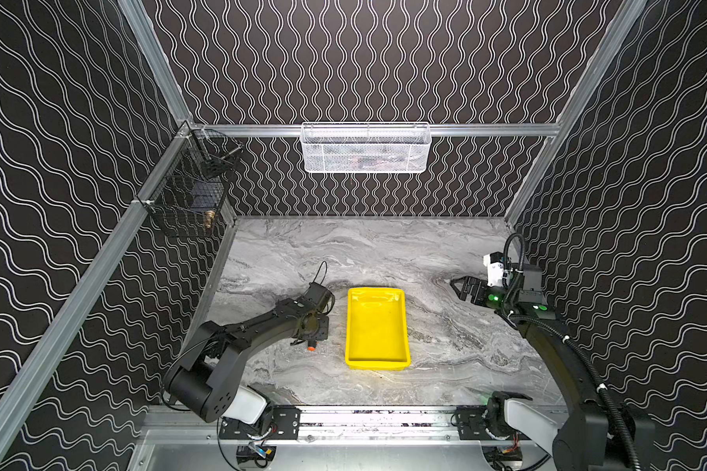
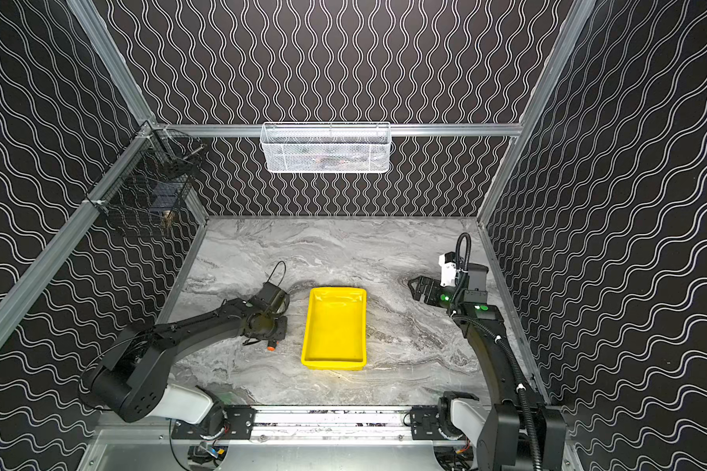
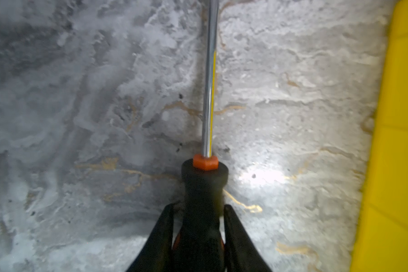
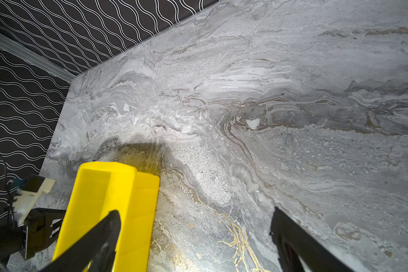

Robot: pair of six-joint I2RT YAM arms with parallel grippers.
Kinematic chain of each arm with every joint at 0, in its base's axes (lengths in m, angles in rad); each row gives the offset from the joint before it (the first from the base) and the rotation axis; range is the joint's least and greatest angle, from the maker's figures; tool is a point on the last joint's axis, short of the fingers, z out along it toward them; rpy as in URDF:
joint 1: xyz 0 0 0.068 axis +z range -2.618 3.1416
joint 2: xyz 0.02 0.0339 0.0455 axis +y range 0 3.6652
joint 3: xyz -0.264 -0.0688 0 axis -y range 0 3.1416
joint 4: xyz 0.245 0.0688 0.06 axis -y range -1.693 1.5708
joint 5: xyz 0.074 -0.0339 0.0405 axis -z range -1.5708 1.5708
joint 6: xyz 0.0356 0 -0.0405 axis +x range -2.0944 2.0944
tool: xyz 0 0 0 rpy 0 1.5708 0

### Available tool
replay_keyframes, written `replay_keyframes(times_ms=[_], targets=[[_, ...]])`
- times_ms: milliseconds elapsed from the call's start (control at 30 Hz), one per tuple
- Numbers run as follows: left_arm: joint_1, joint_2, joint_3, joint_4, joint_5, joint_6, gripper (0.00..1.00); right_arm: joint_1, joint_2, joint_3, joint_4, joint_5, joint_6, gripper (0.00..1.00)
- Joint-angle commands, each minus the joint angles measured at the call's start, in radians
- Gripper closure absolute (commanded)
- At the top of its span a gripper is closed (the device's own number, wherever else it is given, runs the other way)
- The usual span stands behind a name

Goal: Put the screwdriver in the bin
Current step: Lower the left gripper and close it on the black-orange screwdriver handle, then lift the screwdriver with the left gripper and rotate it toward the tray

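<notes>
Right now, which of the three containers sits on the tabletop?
The yellow bin; the white mesh basket and black wire basket hang from the frame rails instead.

My two black fingers (image 3: 156, 240) press on either side of the black handle of a slim screwdriver (image 3: 204, 183) with an orange collar and a bright metal shaft. The shaft runs straight ahead from them and out of view, a thin yellow reflection along it. Beneath lies the grey marbled bench (image 3: 80, 117), with a glare patch just beside the handle. Off to one side of my fingers, well apart from the shaft, runs the wall of a bright yellow plastic bin (image 3: 400, 141).
</notes>
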Motion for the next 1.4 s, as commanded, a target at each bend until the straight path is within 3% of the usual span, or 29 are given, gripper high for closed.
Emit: replay_keyframes(times_ms=[0,467,633,767,967,1167,1367], targets=[[0.000,-0.018,0.018,-0.033,-0.007,0.015,1.00,0.001,-0.005,-0.003,0.030,-0.007,-0.006,0.01],[0.000,-0.058,0.045,-0.093,-0.036,0.024,0.99,0.001,0.005,0.002,0.021,-0.016,-0.008,0.01],[0.000,-0.023,0.039,-0.072,-0.008,-0.014,0.83,0.001,-0.003,0.000,0.023,-0.014,-0.007,0.01],[0.000,-0.069,0.032,-0.054,0.032,-0.085,0.57,0.001,-0.002,0.001,0.016,-0.013,-0.009,0.01],[0.001,-0.195,0.031,-0.068,0.070,-0.199,0.33,0.001,0.001,0.003,0.019,-0.015,-0.008,0.00],[0.001,-0.189,0.028,-0.003,0.101,-0.262,0.20,0.001,0.011,0.003,0.030,-0.025,-0.005,0.01],[0.000,-0.010,0.080,0.051,0.127,-0.347,0.16,0.001,0.005,0.008,0.023,-0.028,-0.008,0.01]])
